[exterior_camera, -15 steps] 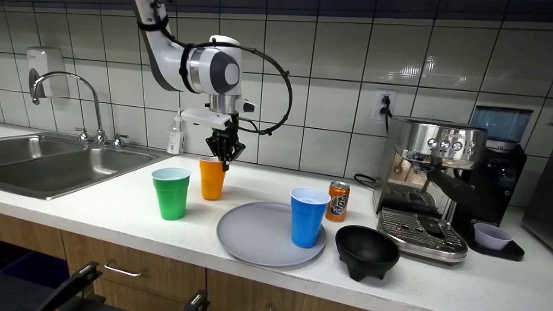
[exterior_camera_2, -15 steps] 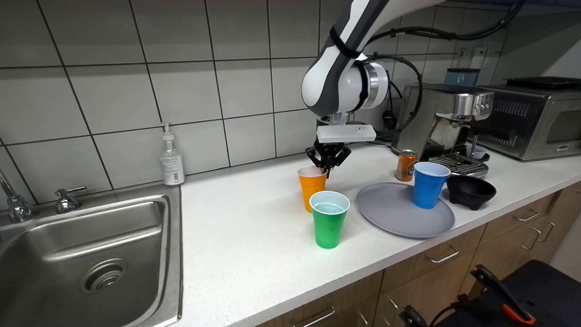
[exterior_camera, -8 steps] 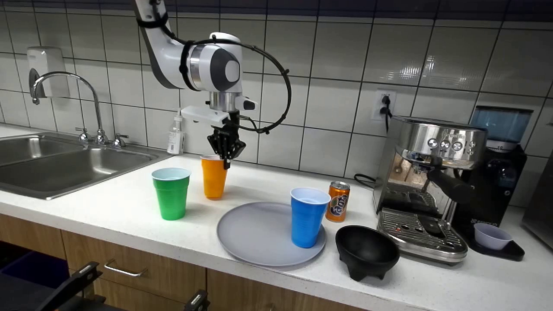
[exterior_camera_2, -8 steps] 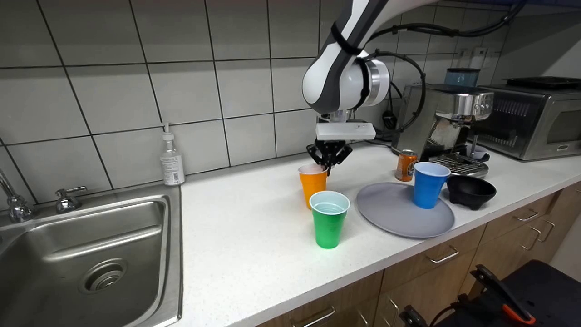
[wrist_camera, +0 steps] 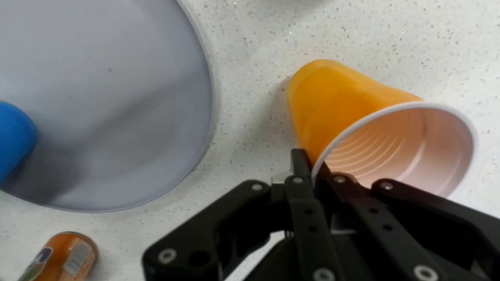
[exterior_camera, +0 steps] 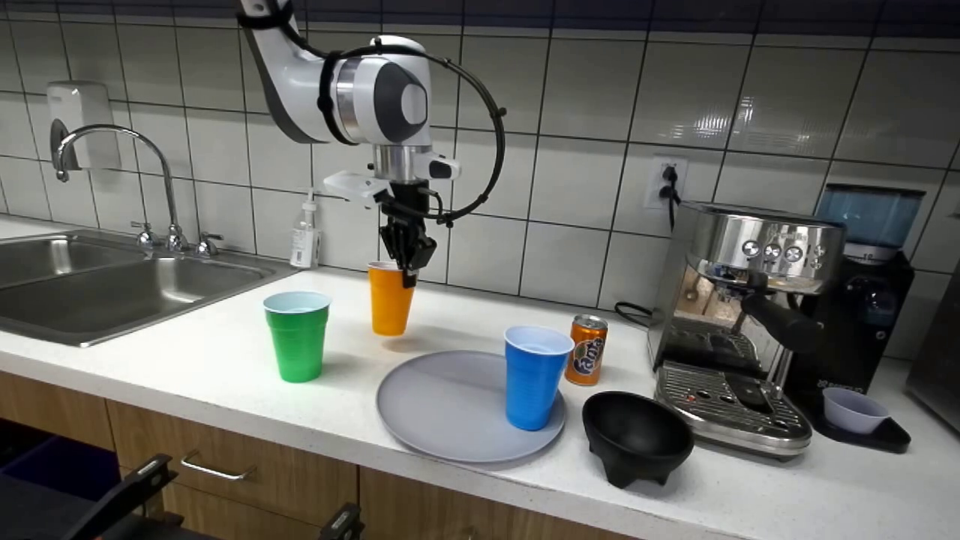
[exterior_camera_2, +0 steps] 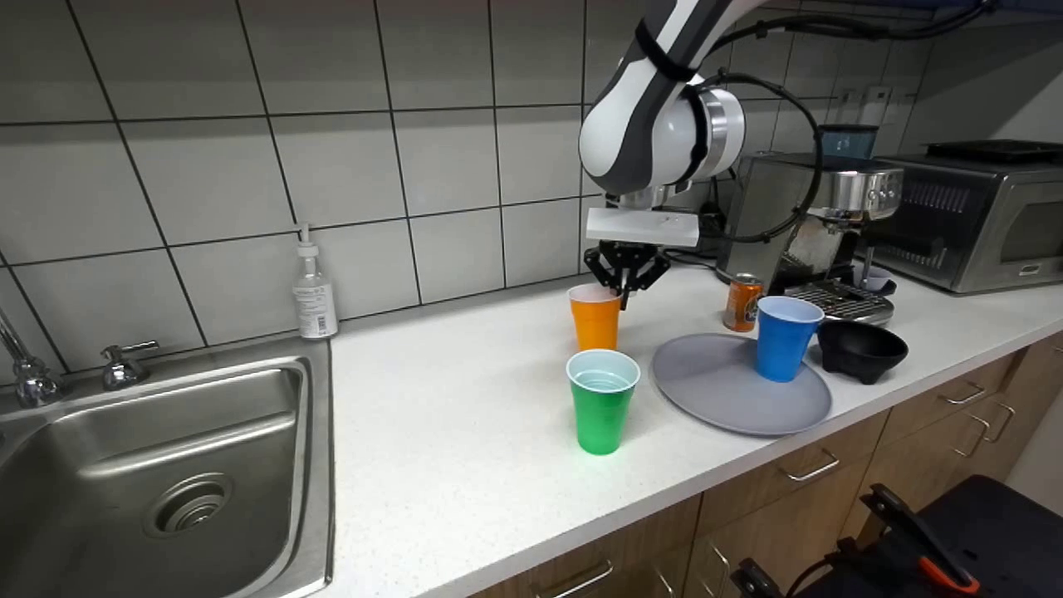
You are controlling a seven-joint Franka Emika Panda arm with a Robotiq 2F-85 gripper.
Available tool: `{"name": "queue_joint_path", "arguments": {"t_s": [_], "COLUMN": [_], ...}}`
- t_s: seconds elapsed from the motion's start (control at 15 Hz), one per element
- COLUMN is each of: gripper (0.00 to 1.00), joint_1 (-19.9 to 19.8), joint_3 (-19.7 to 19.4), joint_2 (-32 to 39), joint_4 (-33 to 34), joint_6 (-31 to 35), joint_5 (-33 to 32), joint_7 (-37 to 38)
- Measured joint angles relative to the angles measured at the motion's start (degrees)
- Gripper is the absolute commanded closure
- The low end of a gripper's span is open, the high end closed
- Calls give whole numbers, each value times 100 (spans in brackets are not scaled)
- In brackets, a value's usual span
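Observation:
My black gripper (wrist_camera: 312, 167) is shut on the wall of the orange cup (wrist_camera: 332, 101), one finger inside the white rim and one outside. In an exterior view the upright orange cup (exterior_camera: 390, 306) hangs slightly above the counter, a faint shadow beneath it; the gripper (exterior_camera: 410, 280) grips its right side. The cup's inside looks empty in the wrist view. Nearby stands a green cup (exterior_camera_2: 602, 415) with a pale interior. To the other side lies a grey plate (exterior_camera: 442, 416) with a blue cup (exterior_camera: 534, 382) standing on its right part.
An orange soda can (exterior_camera: 587, 352) stands behind the blue cup. Right of the plate are a black footed bowl (exterior_camera: 637, 439) and a steel espresso machine (exterior_camera: 757, 247). A soap bottle (exterior_camera_2: 315, 295) stands by the sink (exterior_camera_2: 311, 465). The tiled wall (exterior_camera: 585, 195) rises close behind the arm.
The gripper and the orange cup have moved up and to the right, towards the plate side. The jaws have stayed on the cup's rim. The other objects have not moved.

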Motion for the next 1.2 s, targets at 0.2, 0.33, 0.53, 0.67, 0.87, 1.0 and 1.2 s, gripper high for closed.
{"name": "queue_joint_path", "arguments": {"t_s": [0.2, 0.33, 0.53, 0.67, 0.87, 1.0, 1.2], "gripper": [99, 99, 99, 99, 99, 99, 99], "joint_1": [50, 52, 48, 40, 5, -43, -168], "joint_3": [-190, -287, -412, -485, -589, -668, -753], "joint_2": [-186, -282, -382, -437, -506, -555, -623], "joint_4": [-217, -344, -506, -592, -694, -751, -840], "joint_6": [4, 5, 7, 7, 7, 5, -4], "joint_5": [-301, -498, -774, -964, -1274, -1509, -1816], "joint_7": [786, 1287, 1988, 2399, 2952, 3280, 3634]}}
